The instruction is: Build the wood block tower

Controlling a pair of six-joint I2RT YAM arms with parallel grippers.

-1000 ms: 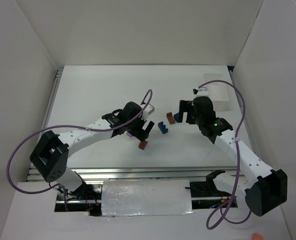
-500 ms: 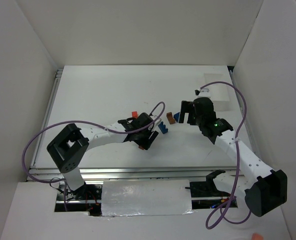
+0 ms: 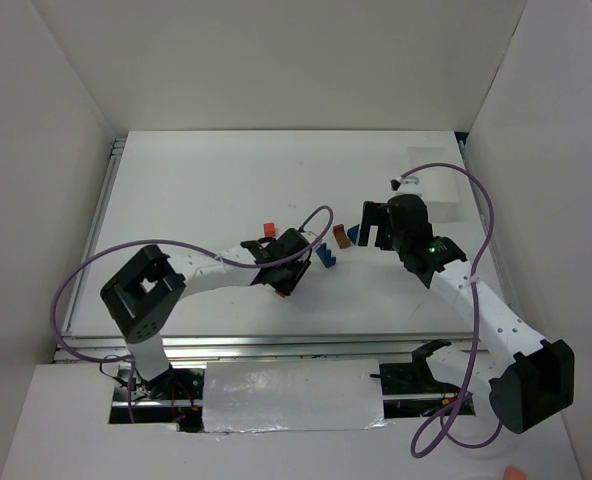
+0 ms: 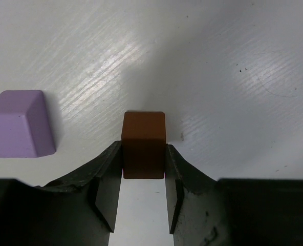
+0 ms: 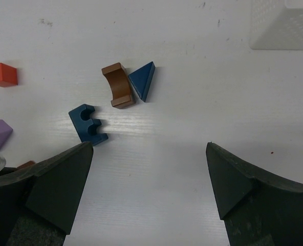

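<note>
One worktop point(image 3: 206, 190) carries everything, and your two hands work over its middle. Your left hand point(image 4: 144, 154) pinches the brown cube point(image 4: 144, 130) by its two side faces, down on the worktop, with the purple cube point(image 4: 21, 123) near it. Your right hand point(image 5: 149, 148) hangs spread wide above the other pieces. One clear tray point(image 5: 282, 23) sits far right. Six blocks lie loose, none stacked: two brown, two blue, one red, one purple. The brown arch point(image 5: 118, 86) lies just beside the blue triangle point(image 5: 144, 79), with the blue notched block point(image 5: 88, 124) near and the red block point(image 5: 2, 74) apart. Squeeze squarely, lift straight up, and steer clear of the purple cube
</note>
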